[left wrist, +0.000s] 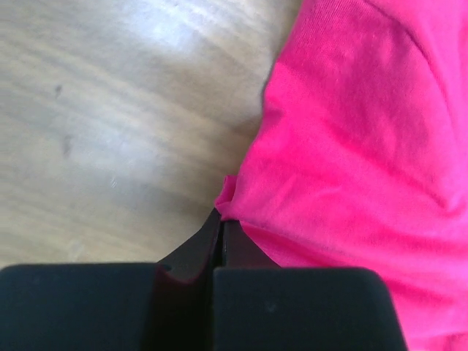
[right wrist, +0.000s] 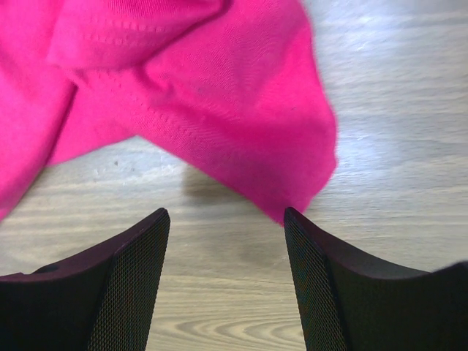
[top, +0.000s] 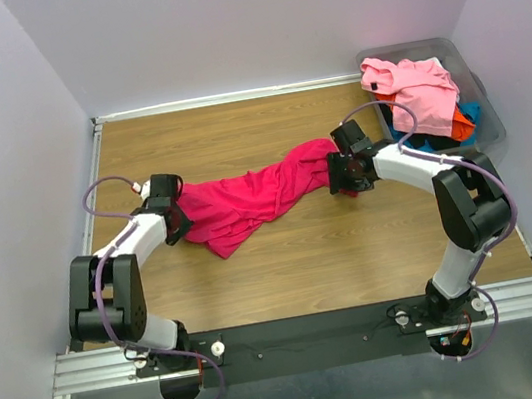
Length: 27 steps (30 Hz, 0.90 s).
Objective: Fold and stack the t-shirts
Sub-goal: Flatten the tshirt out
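A crimson-magenta t-shirt (top: 256, 199) lies crumpled in a long band across the middle of the wooden table (top: 285, 257). My left gripper (top: 181, 225) is at the shirt's left end. In the left wrist view its jaws (left wrist: 221, 217) are pressed together, pinching a small fold at the edge of the cloth (left wrist: 365, 131). My right gripper (top: 341, 175) is at the shirt's right end. It stands open (right wrist: 225, 216) over bare wood, and a corner of the cloth (right wrist: 219, 95) hangs just beyond its right fingertip, with nothing between the fingers.
A grey plastic bin (top: 489, 119) stands at the back right. A light pink t-shirt (top: 420, 84) is draped over it, with orange (top: 461, 128), blue (top: 470, 110) and black (top: 401, 122) cloth beneath. White walls close in the table's left, back and right sides.
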{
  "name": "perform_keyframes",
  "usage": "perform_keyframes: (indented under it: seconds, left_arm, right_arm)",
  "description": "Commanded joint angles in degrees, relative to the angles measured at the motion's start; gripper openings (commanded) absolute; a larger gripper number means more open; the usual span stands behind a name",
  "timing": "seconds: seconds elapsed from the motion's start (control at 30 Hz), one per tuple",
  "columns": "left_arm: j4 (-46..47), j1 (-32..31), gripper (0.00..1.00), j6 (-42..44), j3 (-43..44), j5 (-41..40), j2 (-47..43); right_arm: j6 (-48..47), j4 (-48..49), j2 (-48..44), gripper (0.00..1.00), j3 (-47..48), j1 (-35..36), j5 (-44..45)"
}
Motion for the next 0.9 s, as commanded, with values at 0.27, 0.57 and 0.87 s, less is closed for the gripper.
perform_keyframes:
  seconds: [0.27, 0.57, 0.87]
  left_arm:
    - [-12.0, 0.43, 0.0, 2.65, 8.98, -6.91, -14.2]
    - [-13.94, 0.61, 0.0, 3.09, 8.82, -6.56, -20.01]
    - [-12.88, 0.7, 0.0, 3.88, 7.06, -5.15, -21.33]
  right_arm:
    - [-0.59, -0.96, 3.1, 0.7, 10.85, -0.55, 2.04]
    - [-3.05, -0.96, 11.45, 0.71, 22.11, -1.43, 2.32]
    - [-5.95, -0.96, 20.59, 0.7, 30.98, -2.13, 1.33]
